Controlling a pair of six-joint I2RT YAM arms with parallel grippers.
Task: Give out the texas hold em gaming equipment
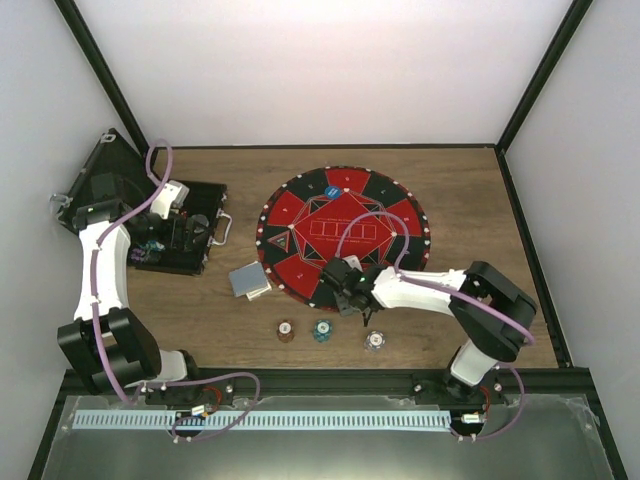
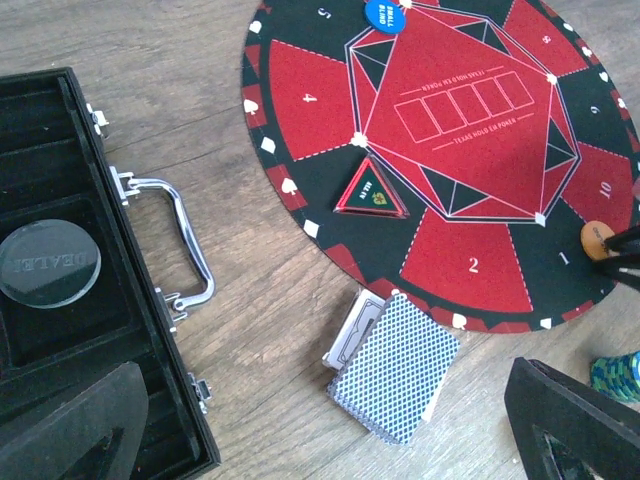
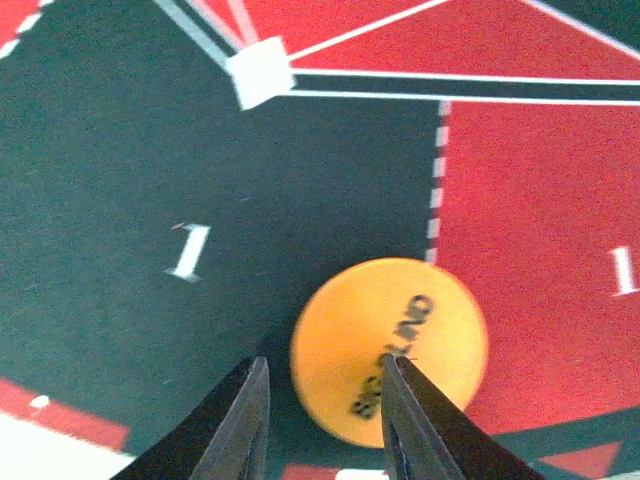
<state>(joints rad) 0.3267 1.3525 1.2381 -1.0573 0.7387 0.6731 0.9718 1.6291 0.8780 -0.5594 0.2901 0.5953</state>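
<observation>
Round mat lay mid-table, black case toward the table's left edge. My left gripper was spread wide and empty. Card deck sat on the table off the mat's near-left edge. My right gripper stood narrowly parted, its gap partly over the orange chip. Orange chip lay at the mat's near edge by sector 1, partly under one finger.

Brown wood-grain tabletop, plain white walls, black corner posts, even soft light
</observation>
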